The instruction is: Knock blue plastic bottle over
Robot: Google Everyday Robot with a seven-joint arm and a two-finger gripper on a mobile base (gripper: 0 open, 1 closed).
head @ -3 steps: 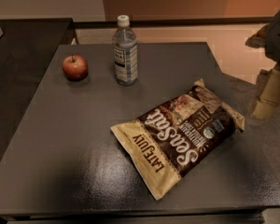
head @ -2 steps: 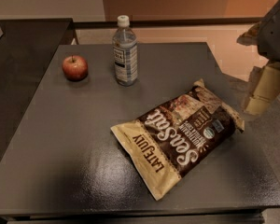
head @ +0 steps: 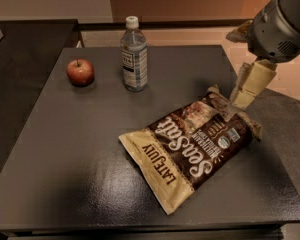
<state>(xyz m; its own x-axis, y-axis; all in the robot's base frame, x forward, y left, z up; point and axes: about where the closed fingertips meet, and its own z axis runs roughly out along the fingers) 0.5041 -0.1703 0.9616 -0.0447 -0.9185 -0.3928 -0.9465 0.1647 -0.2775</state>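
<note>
Camera view, end effector nearer chip bag, grip unclear, blue plastic bottle still upright.

We see a dark table carrying a red apple at the far left, the blue plastic bottle upright near it, and a snack bag lying flat front right. Our gripper hangs over the bag's far end

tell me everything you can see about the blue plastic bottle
The blue plastic bottle is small, clear and bluish, with a white screw cap and a white label with dark print. It stands upright near the far edge of the dark table, right of the apple, touching neither it nor the gripper, which hovers far to its right.
</note>
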